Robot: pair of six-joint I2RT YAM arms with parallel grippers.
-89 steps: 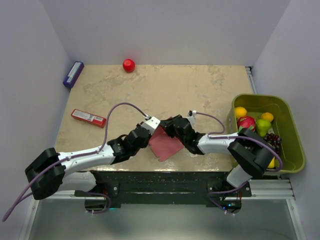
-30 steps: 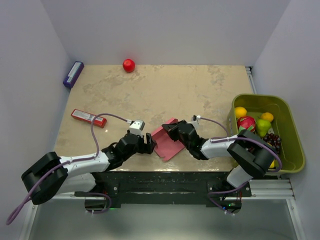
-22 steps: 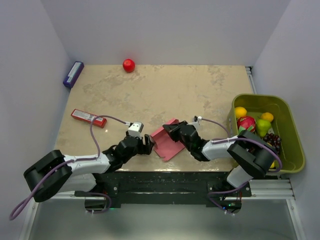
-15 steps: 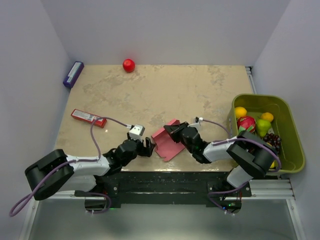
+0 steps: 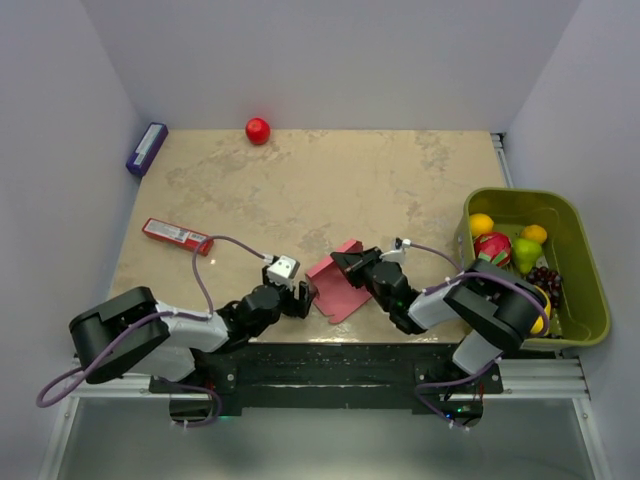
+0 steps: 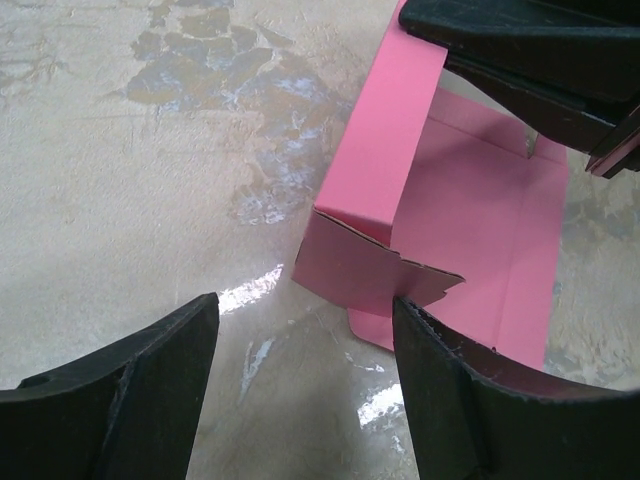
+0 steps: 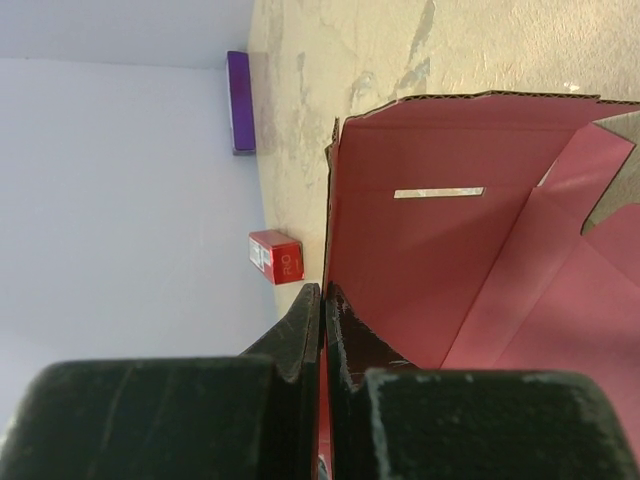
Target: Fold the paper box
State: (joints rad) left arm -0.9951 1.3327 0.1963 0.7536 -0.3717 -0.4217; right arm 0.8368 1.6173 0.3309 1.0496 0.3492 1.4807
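The pink paper box (image 5: 340, 288) lies partly folded near the table's front edge, with one side wall raised and a flap on the table. My right gripper (image 5: 347, 264) is shut on the raised wall; the right wrist view shows the fingers (image 7: 322, 300) pinching the card's edge, with the pink inside (image 7: 450, 250) beyond. My left gripper (image 5: 301, 297) is open and empty just left of the box. In the left wrist view its fingers (image 6: 110, 390) stand wide apart over the table, with the box's corner (image 6: 380, 270) in front, near the right finger.
A narrow red packet (image 5: 177, 236) lies at the left, and a purple box (image 5: 146, 149) at the far left corner. A red ball (image 5: 258, 130) sits at the back. A green bin (image 5: 583, 262) with fruit stands at the right.
My left gripper let go of the box's left edge, opened and drew back towards the near edge. My right gripper closed on the box and pulled it slightly nearer.
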